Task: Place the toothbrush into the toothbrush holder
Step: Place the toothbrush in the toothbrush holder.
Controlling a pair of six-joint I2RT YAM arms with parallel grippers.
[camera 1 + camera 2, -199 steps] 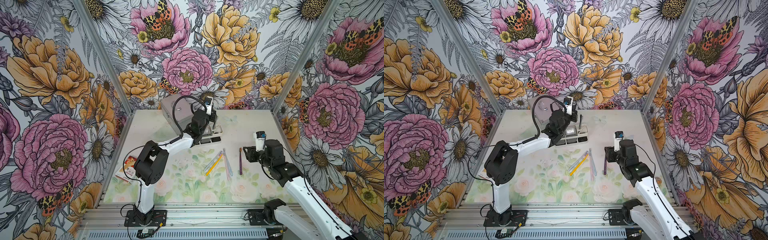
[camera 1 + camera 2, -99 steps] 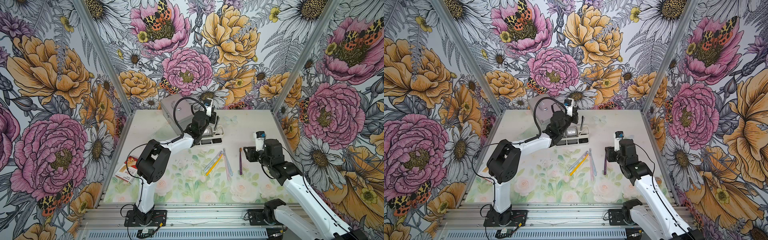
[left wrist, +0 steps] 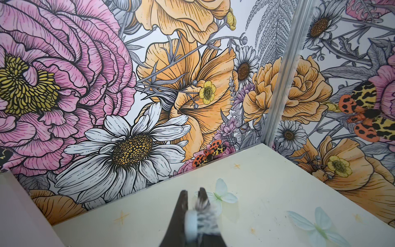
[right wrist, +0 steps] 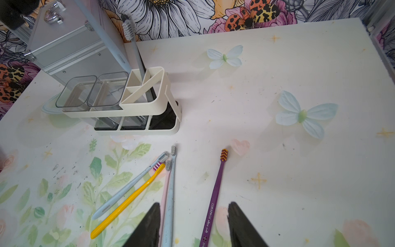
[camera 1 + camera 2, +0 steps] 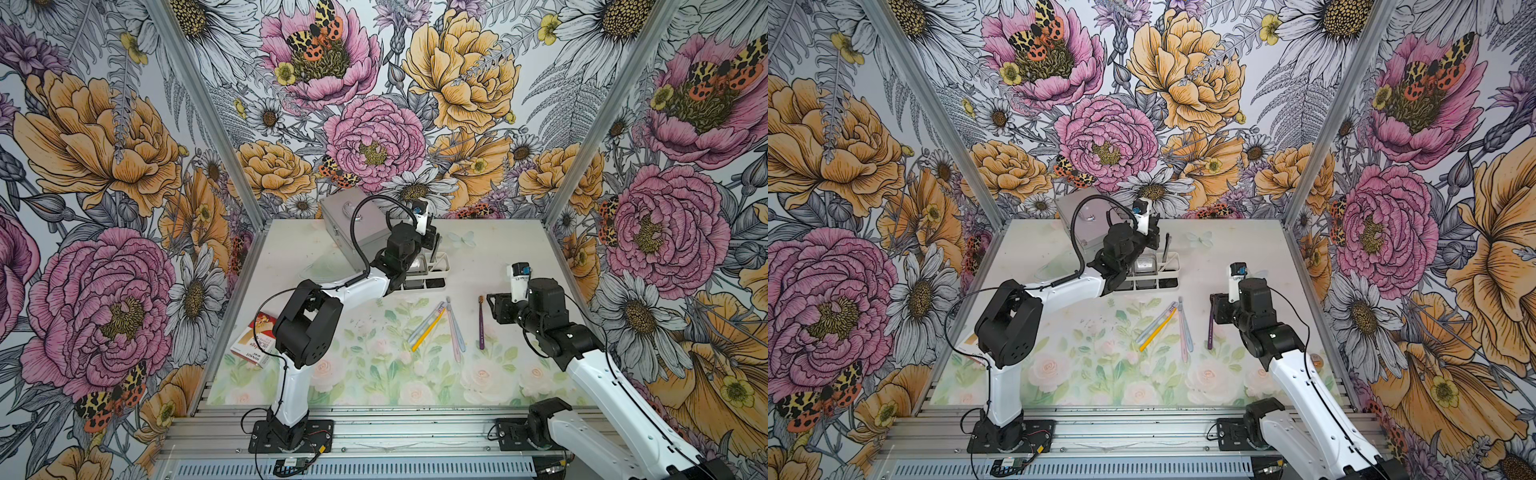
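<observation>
Right wrist view: the table (image 4: 299, 64) carries a silver case (image 4: 70, 49) by the back wall, with the white toothbrush holder (image 4: 170, 96) just in front of it. The left gripper (image 3: 192, 194), seen in the left wrist view, is clamped on the head end of a light-blue toothbrush (image 4: 104, 36). Its handle slants down to the rim of the holder's rear compartment; whether the tip is inside cannot be told. The right gripper (image 4: 195, 208) stands half spread, holding nothing, above a purple toothbrush (image 4: 213, 198) lying flat. A grey toothbrush (image 4: 128, 28) stands in the holder, bristles up. A yellow toothbrush (image 4: 132, 198) lies before the holder.
</observation>
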